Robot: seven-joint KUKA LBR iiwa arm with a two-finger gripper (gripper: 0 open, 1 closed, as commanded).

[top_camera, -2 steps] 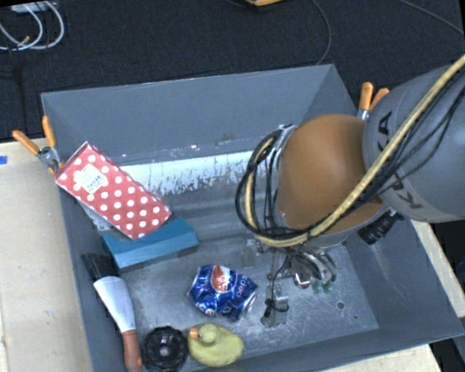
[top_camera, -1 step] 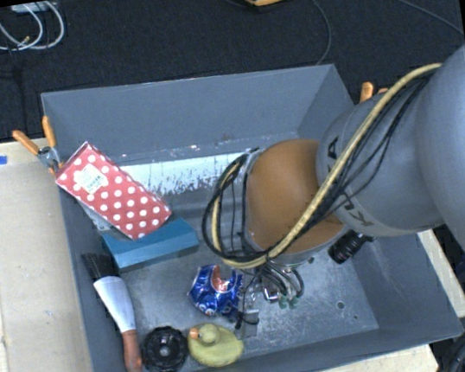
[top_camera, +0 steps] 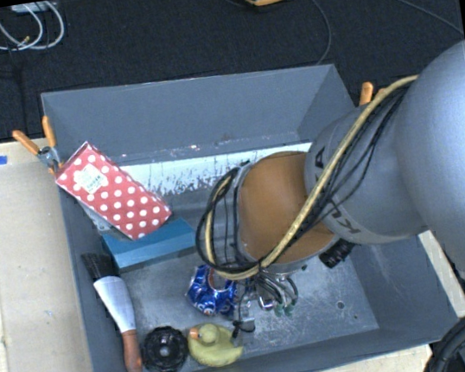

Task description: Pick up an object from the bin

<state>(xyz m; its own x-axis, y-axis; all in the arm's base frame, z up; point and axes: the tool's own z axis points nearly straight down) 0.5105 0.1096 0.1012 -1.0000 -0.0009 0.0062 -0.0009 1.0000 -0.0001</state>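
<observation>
My gripper (top_camera: 266,298) hangs low over the front middle of the bin, under the arm's wrist. Just left of it, touching or nearly touching, lies a small crumpled blue and white object (top_camera: 207,289). A yellow rubber duck (top_camera: 212,346) sits in front of that, close to the bin's front wall and just left of and below the gripper. Nothing shows between the gripper's tips.
A black round object (top_camera: 163,350) lies left of the duck. A brush (top_camera: 115,309) with a reddish-brown handle runs along the left wall. A red box with white dots (top_camera: 112,190) leans in the back left corner over a flat blue block (top_camera: 150,243).
</observation>
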